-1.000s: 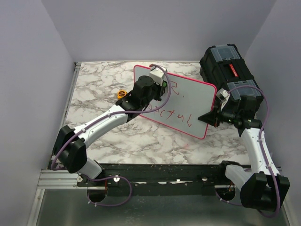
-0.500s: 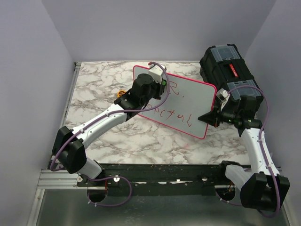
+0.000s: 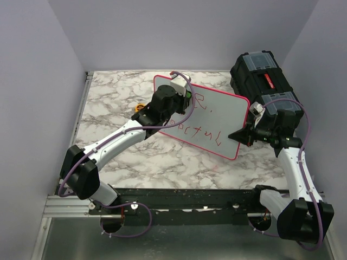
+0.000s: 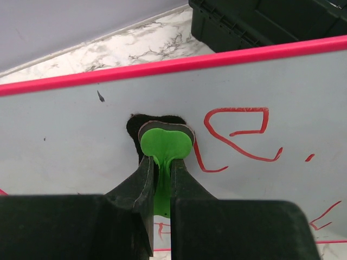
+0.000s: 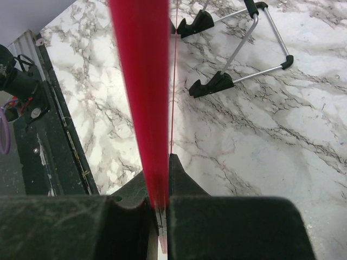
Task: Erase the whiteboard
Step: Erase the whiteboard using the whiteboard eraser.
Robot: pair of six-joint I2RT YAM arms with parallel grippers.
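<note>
Jaws: R gripper (image 5: 159,174) clamps whiteboard (image 3: 217,115) rim, L gripper (image 4: 161,165) pinches green eraser (image 4: 165,142) against board face.

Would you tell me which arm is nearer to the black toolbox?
Right. The right arm sits beside the toolbox, its jaws clamped on the right edge of the whiteboard. The left arm holds a green eraser at the board's left part, farther away.

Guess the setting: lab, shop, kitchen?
Probably a robot test cell: plain walls boxing in a marble-print table, two arms bolted to its near edge, a whiteboard and toolbox as props.
</note>
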